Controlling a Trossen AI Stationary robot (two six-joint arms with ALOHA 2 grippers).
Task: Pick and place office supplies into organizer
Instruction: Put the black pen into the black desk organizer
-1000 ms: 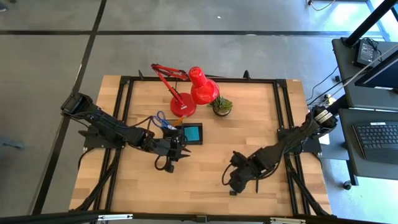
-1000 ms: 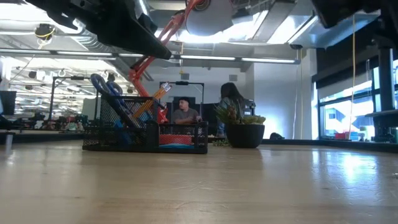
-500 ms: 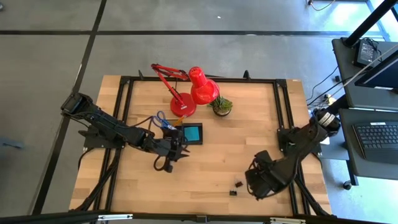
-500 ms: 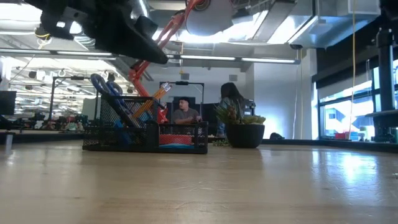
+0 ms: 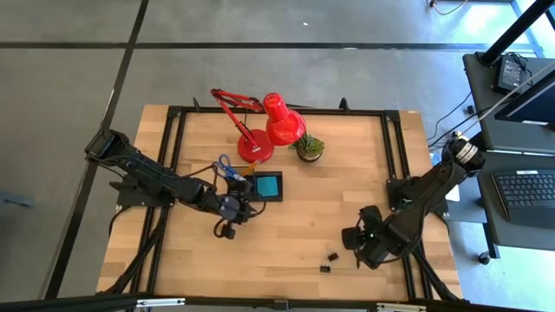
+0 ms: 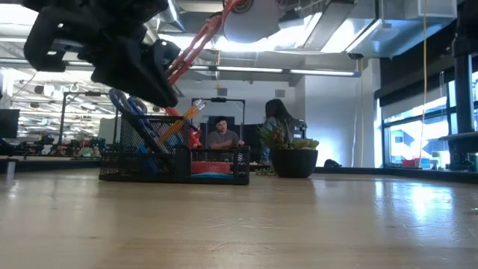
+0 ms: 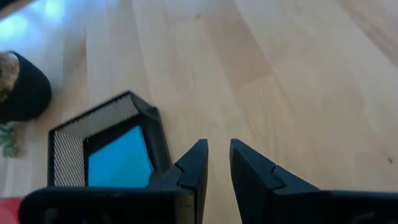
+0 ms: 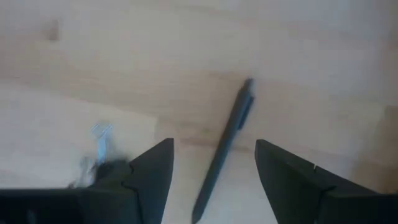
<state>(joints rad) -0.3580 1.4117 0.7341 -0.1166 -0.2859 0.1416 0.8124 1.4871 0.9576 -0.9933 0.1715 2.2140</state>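
The black mesh organizer [image 5: 260, 185] stands on the table with the blue note pad [image 7: 119, 158] in its tray section; blue-handled scissors [image 6: 128, 106] and orange pencils [image 6: 187, 116] stick up from its slots. My left gripper [image 5: 230, 218] hovers just near-left of the organizer, open only a narrow gap [image 7: 217, 149] and empty. My right gripper [image 5: 358, 244] is partly open over the table's near right part. A black pen [image 8: 225, 146] lies flat on the wood between its fingers, untouched. Two black binder clips [image 5: 329, 261] lie to its left, one also in the right wrist view [image 8: 99, 152].
The red desk lamp [image 5: 260, 130] and a small potted plant [image 5: 309, 147] stand beyond the organizer toward the far edge. Bare wood stretches between the two grippers. People sit in the room behind the table [image 6: 221, 134].
My right gripper has drawn away from the binder clips toward the table's right edge, leaving both clips lying uncovered on the wood. My left gripper has backed a little from the organizer toward the near-left.
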